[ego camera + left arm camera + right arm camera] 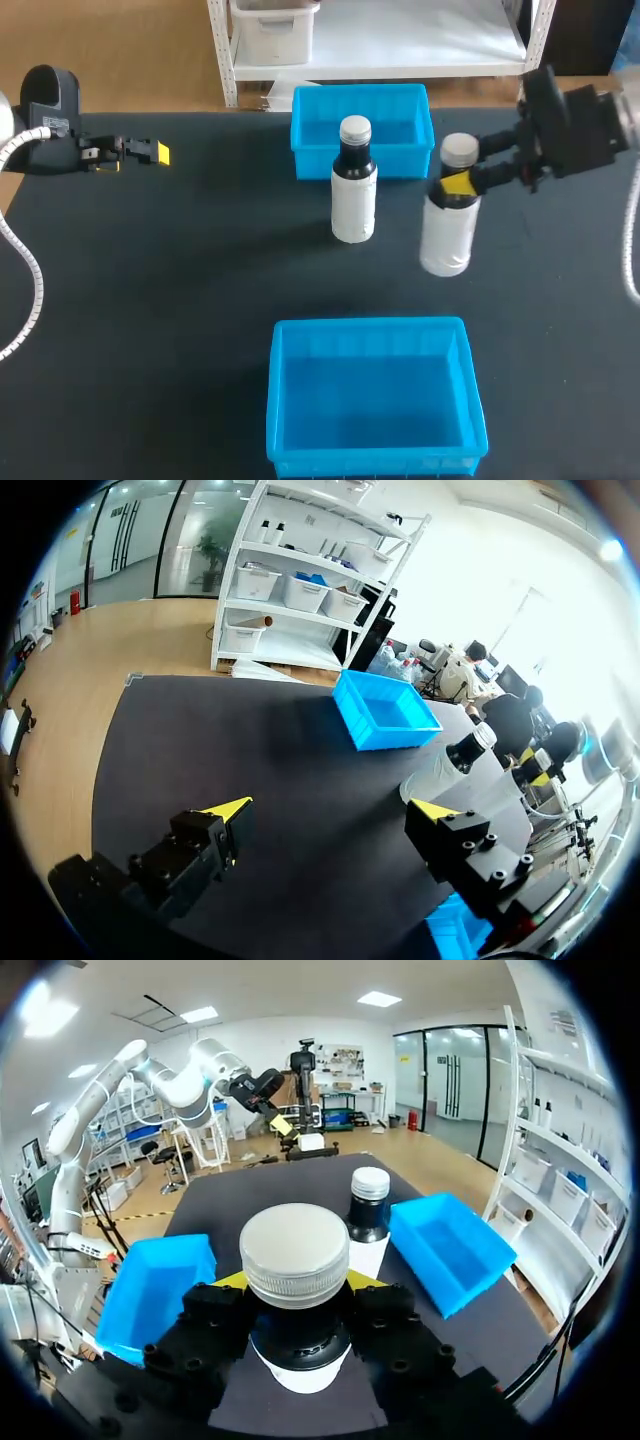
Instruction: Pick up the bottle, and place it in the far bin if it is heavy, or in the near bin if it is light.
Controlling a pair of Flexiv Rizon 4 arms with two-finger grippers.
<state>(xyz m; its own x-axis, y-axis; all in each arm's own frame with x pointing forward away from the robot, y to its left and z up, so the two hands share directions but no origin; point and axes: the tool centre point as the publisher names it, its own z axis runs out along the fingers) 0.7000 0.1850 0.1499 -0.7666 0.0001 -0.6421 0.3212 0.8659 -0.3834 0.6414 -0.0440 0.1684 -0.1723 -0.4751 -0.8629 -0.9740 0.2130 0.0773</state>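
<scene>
The right hand (462, 184) gripped the white bottle (446, 238) by its dark neck, beside another bottle (353, 200), near the far bin (312, 162). The left hand (150, 153) was open and empty.

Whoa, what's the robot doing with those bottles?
The right gripper is shut on one white bottle, gripping its dark neck just under the cap. A second bottle stands on the black table in front of the far blue bin. No bottle is in that bin or the near blue bin yet. The left gripper is open at the table's left side, holding nothing.
</scene>
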